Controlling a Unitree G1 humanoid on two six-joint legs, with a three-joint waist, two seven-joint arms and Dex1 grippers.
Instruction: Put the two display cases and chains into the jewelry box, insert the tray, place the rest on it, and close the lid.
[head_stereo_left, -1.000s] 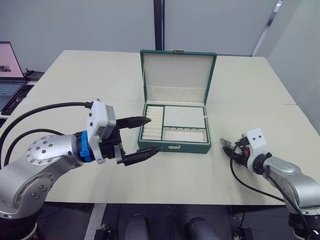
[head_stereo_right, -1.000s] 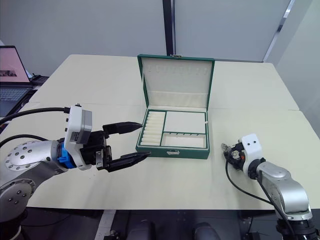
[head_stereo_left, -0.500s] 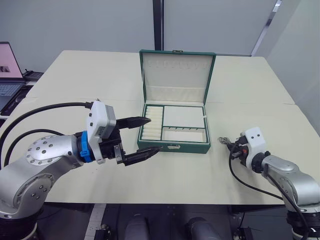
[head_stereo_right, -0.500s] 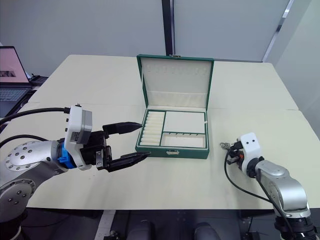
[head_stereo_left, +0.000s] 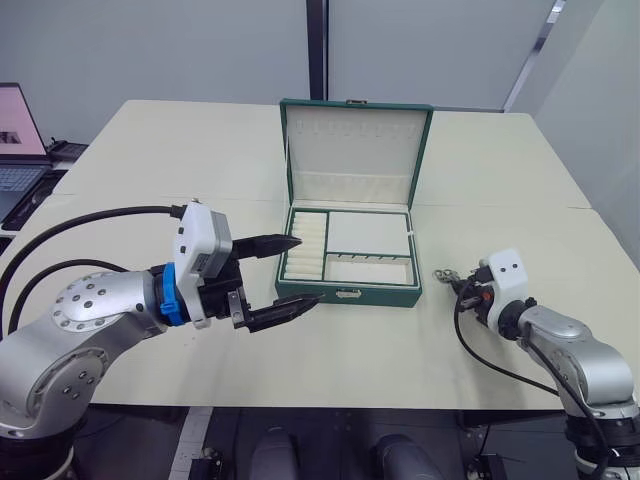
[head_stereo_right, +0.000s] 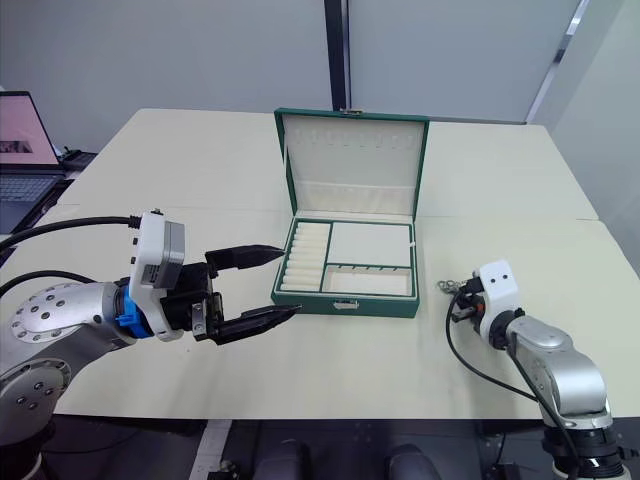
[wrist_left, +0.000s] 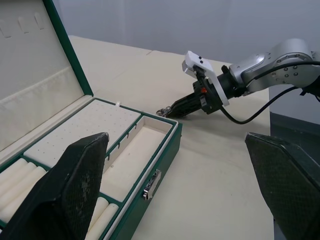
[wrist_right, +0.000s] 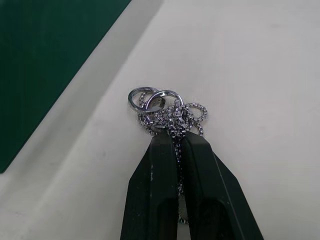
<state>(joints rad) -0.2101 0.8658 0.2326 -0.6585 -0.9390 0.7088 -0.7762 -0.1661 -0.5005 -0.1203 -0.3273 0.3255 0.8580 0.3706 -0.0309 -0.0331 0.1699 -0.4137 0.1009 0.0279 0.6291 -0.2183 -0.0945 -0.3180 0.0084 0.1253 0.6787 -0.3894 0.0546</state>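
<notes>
1. Chain (wrist_right: 167, 114): a small silver bunch with two rings at its end, pinched at the tips of the right gripper (wrist_right: 177, 137), whose two black fingers are pressed together on it. The bunch lies on the table (head_stereo_left: 350, 360), to the right of the jewelry box (head_stereo_left: 349, 255) and near that box's right front corner.

2. Right gripper: it points toward the box, so the chain lies ahead of the fingertips and the box lies further on in the same direction, to the robot's left. In the right wrist view the green outer wall of the box stands beside the rings but apart from them.

3. Jewelry box: lid raised and upright at the back; the base shows a row of rolls on the left, a flat pad at the rear and a long open trough along the front. The trough's long axis runs left to right, roughly in line with the right gripper's reach.

4. Left gripper (head_stereo_left: 282, 271): fingers spread wide and holding nothing, hovering at the box's left front corner. It is well apart from the chain, so the right arm is judged the one to carry the chain over the box wall.
</notes>
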